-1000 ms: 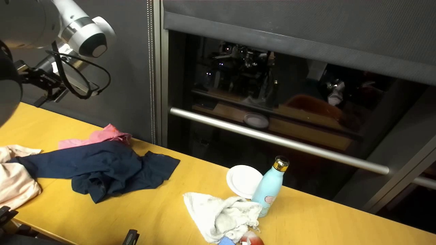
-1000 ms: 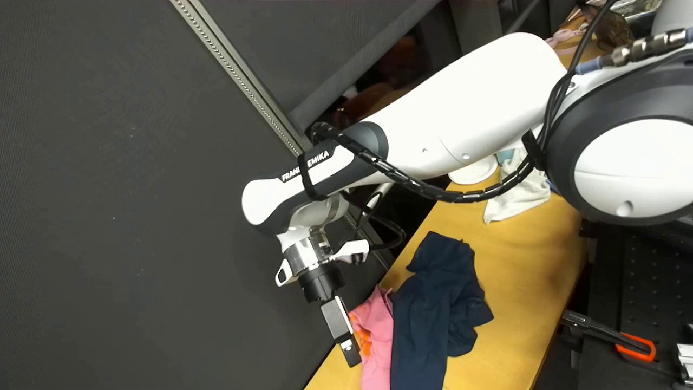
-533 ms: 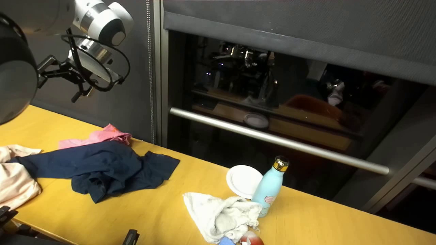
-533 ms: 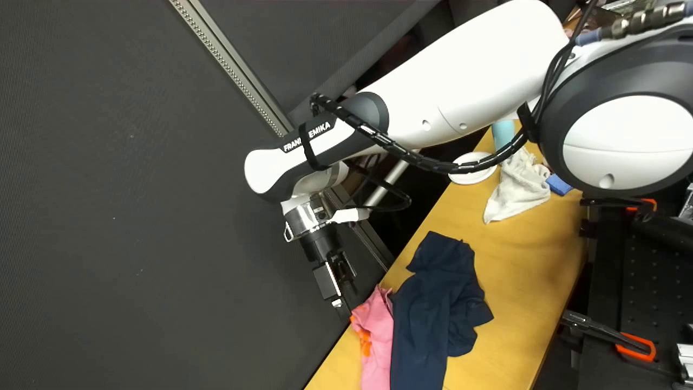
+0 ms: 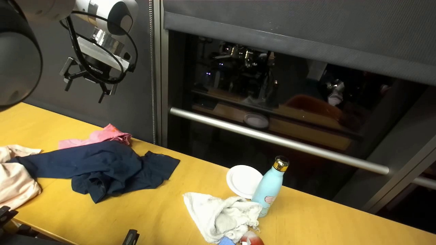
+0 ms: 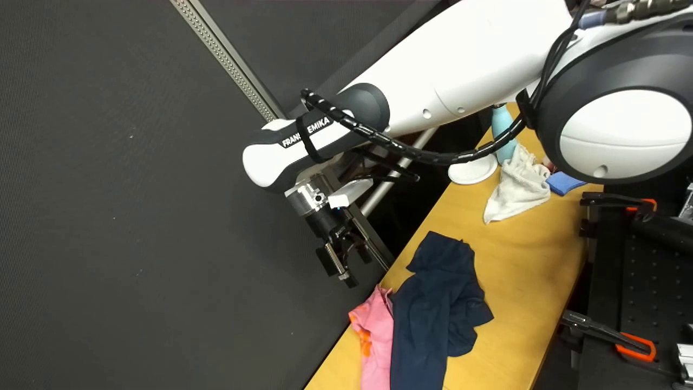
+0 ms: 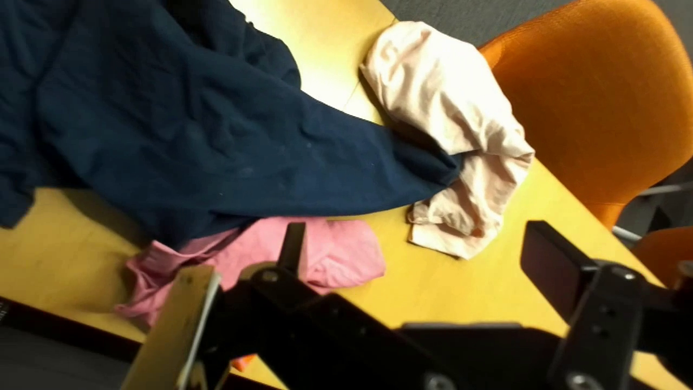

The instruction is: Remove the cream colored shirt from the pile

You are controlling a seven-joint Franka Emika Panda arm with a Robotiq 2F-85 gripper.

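Observation:
The cream shirt (image 5: 15,185) lies crumpled at the left edge of an exterior view. In the wrist view the cream shirt (image 7: 449,92) lies by the table edge, with the end of the navy garment (image 7: 243,141) against or over its middle. The navy garment (image 6: 433,319) also covers part of the pink cloth (image 6: 377,327). The pink cloth (image 7: 346,257) shows below it in the wrist view. My gripper (image 7: 417,244) is open and empty, its fingers wide apart. It hangs well above the table in both exterior views (image 5: 84,94), touching no cloth. The cream shirt is out of view in an exterior view.
A white towel (image 5: 218,212), a white plate (image 5: 242,180), a light blue bottle (image 5: 269,190) and a blue cloth (image 6: 563,183) are farther along the table. A dark blind (image 6: 135,216) borders the table's back edge. An orange chair (image 7: 590,97) stands beside the cream shirt's edge.
My gripper has moved right in an exterior view, and turned to point more downward. The clothes have not moved.

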